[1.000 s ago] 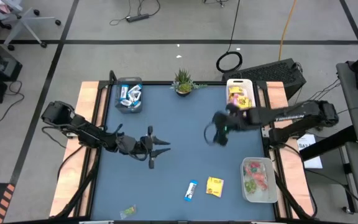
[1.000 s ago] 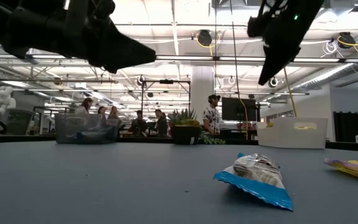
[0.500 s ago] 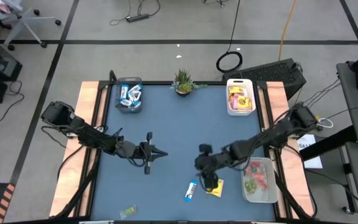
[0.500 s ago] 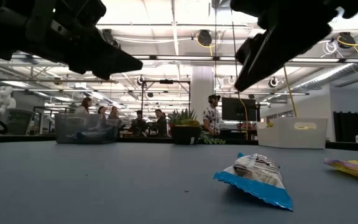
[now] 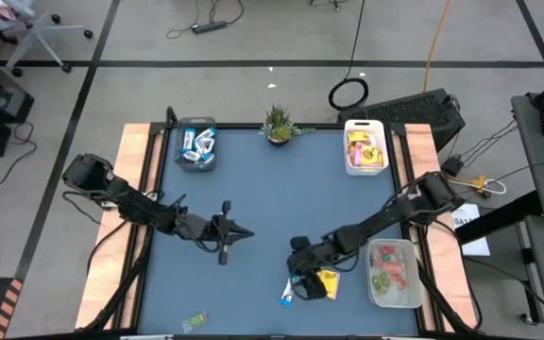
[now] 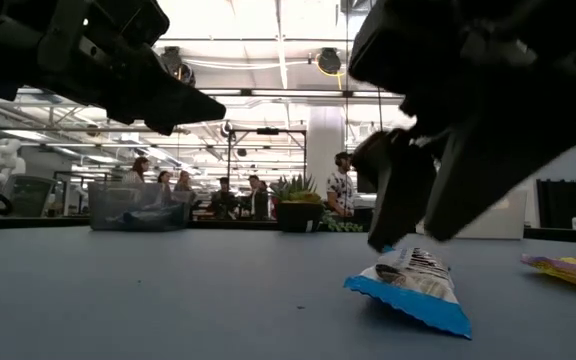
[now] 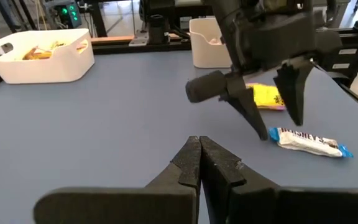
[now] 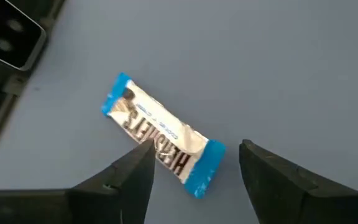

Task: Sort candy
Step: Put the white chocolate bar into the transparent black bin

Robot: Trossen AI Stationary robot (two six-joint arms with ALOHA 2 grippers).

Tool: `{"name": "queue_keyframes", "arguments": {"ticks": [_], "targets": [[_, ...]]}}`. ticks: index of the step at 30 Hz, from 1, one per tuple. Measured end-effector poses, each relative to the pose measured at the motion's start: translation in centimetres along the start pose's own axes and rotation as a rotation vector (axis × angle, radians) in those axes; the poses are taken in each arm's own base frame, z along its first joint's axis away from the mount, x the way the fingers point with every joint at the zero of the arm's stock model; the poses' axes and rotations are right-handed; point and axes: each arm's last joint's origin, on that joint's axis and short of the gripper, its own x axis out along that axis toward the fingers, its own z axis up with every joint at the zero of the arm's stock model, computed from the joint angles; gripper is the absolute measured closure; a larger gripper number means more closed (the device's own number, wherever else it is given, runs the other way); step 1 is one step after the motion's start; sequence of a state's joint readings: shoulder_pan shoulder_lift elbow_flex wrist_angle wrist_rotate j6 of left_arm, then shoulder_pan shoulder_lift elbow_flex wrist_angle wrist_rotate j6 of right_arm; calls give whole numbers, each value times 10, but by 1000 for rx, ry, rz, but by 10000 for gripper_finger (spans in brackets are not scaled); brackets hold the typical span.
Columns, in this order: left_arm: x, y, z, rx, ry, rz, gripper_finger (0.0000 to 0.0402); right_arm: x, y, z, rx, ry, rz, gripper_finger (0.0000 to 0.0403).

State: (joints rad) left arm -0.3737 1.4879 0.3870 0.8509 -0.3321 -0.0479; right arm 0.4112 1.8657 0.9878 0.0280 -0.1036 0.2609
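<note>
A slim blue-and-white candy bar (image 8: 160,134) lies flat on the blue table near its front edge, also seen in the high view (image 5: 290,289). My right gripper (image 8: 194,168) hangs open just above it, one finger on each side of the bar's one end, pointing down. I see no touch. A yellow candy packet (image 5: 328,281) lies flat right beside the bar. My left gripper (image 5: 244,233) hovers shut and empty over the table's left middle (image 7: 199,152).
A clear bin (image 5: 196,146) with blue-and-white bars stands far left, and a white bin (image 5: 365,147) with yellow packets far right. A clear bin (image 5: 393,274) of red, pink and green pieces stands near right. A potted plant (image 5: 278,123) is at the far edge, and a green candy (image 5: 195,322) at the near edge.
My right gripper has swung from beside the white bin toward the table's near edge and come down over the blue-and-white bar, opening on the way. My left gripper has shut and stayed about where it was. The bar and the packet have not moved.
</note>
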Motion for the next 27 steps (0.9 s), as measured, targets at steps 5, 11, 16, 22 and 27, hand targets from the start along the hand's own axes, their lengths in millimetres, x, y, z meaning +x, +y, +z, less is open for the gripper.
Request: {"name": "queue_keyframes", "arguments": {"ticks": [5,11,16,22,27], "targets": [[0,0,0,-7,1,0,391,11,-3,-5,-8,22,-2,205],[0,0,0,-18,1,3,391,14,-5,-6,20,32,23,261],[-2,5,-5,-62,10,20,391,13,-5,-5,5,29,25,341],[-2,6,-4,-86,-4,4,391,-7,-8,7,-39,-36,-76,389],[-2,6,2,-131,-62,0,381,-39,-7,26,-71,-179,-290,383]]}}
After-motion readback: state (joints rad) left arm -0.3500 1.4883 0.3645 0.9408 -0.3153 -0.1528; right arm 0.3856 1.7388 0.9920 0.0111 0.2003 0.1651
